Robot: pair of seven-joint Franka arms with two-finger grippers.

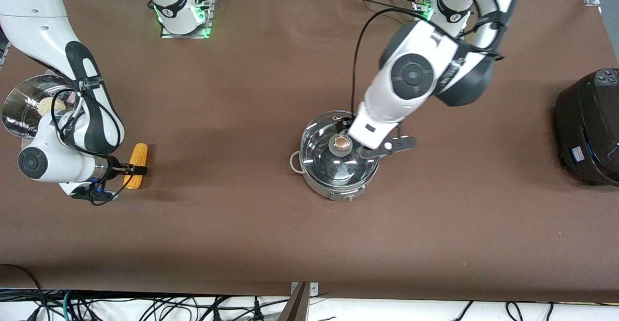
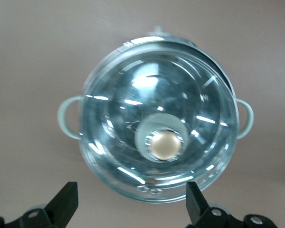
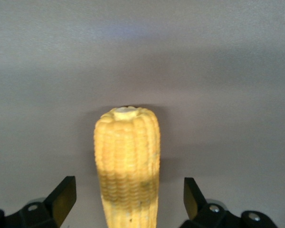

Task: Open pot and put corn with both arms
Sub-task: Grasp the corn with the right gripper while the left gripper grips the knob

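The shiny round stainless-steel pot (image 1: pixel 338 164) stands mid-table with its clear glass lid (image 2: pixel 159 137) seated, tan-topped knob (image 1: pixel 342 142) up. The left gripper (image 2: pixel 132 202) hangs over the lid, fingers spread wide and touching nothing. Toward the right arm's end, the yellow-orange corn cob (image 1: pixel 137 165) lies on the brown table (image 1: pixel 251 94), the right gripper (image 3: pixel 129 199) low around it, fingers spread either side, not pinching. A black rounded cooker (image 1: pixel 590 127) sits at the left arm's end.
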